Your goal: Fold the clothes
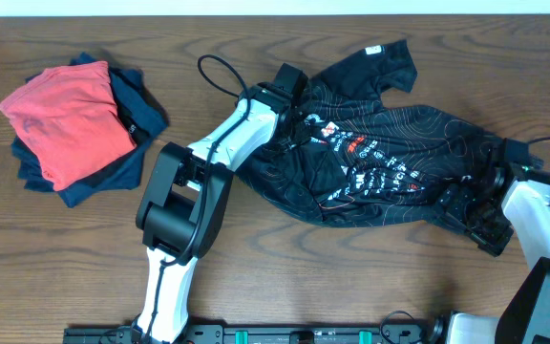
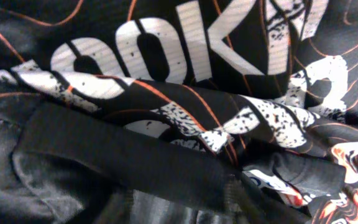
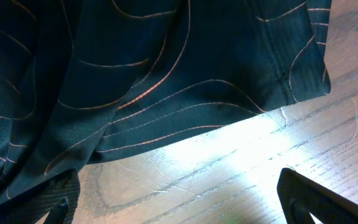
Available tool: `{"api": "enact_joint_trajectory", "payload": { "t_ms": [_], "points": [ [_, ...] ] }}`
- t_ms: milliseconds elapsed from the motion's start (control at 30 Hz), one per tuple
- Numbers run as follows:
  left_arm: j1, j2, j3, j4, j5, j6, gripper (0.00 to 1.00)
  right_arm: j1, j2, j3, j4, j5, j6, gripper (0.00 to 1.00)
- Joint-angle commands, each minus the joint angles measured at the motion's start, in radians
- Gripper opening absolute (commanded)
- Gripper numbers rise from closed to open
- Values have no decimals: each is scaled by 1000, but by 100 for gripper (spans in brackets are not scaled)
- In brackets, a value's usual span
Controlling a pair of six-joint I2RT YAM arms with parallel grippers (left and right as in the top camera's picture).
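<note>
The clothes, a black jersey point(image 1: 380, 158) with thin orange and white contour lines and white lettering, lie crumpled at the table's middle and right. My left gripper point(image 1: 292, 88) is pressed down into the jersey's upper left part. In the left wrist view, folds and big white letters point(image 2: 166, 56) fill the frame. The left gripper point(image 2: 179, 211) is dark against dark cloth there, so its jaws cannot be made out. My right gripper point(image 1: 475, 205) sits at the jersey's lower right edge. The right gripper point(image 3: 179, 205) is open over bare wood, with the jersey's hem point(image 3: 185, 127) just ahead.
A folded pile, a red garment point(image 1: 70, 124) on top of navy ones point(image 1: 137, 105), lies at the far left. The brown wooden table point(image 1: 351, 277) shows bare wood along the front. The left arm's white links point(image 1: 175, 205) cross the middle left.
</note>
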State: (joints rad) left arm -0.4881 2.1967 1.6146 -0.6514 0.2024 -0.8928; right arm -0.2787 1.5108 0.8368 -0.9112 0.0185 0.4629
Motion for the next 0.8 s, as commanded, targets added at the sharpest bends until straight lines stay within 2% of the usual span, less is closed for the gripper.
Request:
{"api": "enact_joint_trajectory", "payload": {
  "t_ms": [0,100,333,433,633,767],
  "points": [
    [-2,34,-7,-6,-12,-3,39,-12,0,0,0,0,-8,99],
    [-2,34,-7,-13,-12,-3,28,-12,0,0,-1,0,-8,99],
    [-2,32,-6,-33,-12,-2,10,-12,0,0,-1,0,-8,99],
    [-2,16,-6,-52,-13,10,6,-12,0,0,-2,0,-8,99],
    [-2,-51,-6,-101,-18,114,6,-12,0,0,-3,-1,-8,99],
    [-2,-119,-6,-196,-116,137,6,-12,0,0,-6,0,-8,99]
  ]
}}
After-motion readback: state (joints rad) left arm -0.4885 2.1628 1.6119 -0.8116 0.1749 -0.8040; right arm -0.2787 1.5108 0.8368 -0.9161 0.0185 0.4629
